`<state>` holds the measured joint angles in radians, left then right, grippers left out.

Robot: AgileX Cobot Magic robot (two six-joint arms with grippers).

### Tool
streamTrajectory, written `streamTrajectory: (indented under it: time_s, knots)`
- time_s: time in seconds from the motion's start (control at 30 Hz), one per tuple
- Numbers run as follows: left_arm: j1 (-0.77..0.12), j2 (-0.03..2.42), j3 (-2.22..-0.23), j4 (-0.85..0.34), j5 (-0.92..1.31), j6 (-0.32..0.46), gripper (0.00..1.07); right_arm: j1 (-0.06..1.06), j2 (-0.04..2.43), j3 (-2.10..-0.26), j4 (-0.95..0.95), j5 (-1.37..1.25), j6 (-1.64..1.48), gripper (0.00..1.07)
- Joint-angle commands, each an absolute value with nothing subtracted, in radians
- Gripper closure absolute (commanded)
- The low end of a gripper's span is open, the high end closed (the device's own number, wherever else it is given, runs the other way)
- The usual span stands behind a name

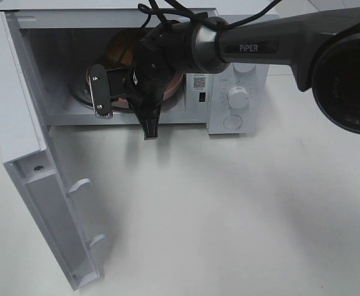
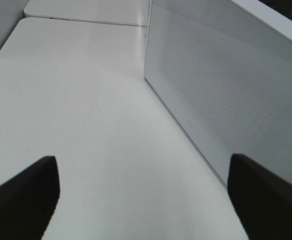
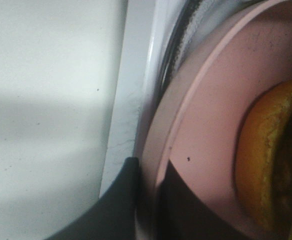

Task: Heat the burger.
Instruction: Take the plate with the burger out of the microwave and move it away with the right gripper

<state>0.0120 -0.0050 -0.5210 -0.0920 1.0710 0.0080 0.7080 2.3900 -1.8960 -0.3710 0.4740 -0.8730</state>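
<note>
The burger [image 1: 119, 49] [image 3: 266, 165], with its golden-brown bun, lies on a round pink plate [image 1: 175, 88] [image 3: 211, 115] inside the open white microwave [image 1: 235, 98]. My right gripper [image 1: 103, 108] [image 3: 147, 200] reaches in from the right and is shut on the plate's front rim, just over the oven's sill. Its arm hides most of the plate and burger from above. In the left wrist view my left gripper [image 2: 143, 200] hovers open over bare table, nothing between its fingers [image 2: 21, 195], beside the open microwave door's perforated outer face [image 2: 226, 100].
The microwave door [image 1: 38, 166] swings wide open to the left front, with its latch hooks facing the table. The control knobs [image 1: 237, 97] sit on the oven's right panel. White table [image 1: 229, 216] stretches in front.
</note>
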Motion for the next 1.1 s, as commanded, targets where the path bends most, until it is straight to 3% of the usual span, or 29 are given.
streamTrajectory:
  time_s: [0.03, 0.33, 1.1]
  knots:
    - [0.013, -0.013, -0.517, -0.094, 1.071, 0.000, 0.23, 0.714, 2.346, -1.874, -0.387, 0.439, -0.917, 1.07]
    - [0.013, -0.013, -0.517, -0.094, 1.071, 0.000, 0.23, 0.715, 2.206, -1.653, -0.442, 0.223, -0.950, 1.07]
    - [0.013, -0.013, -0.517, -0.094, 1.071, 0.000, 0.23, 0.728, 1.932, -1.163, -0.435, 0.029, -0.946, 1.07]
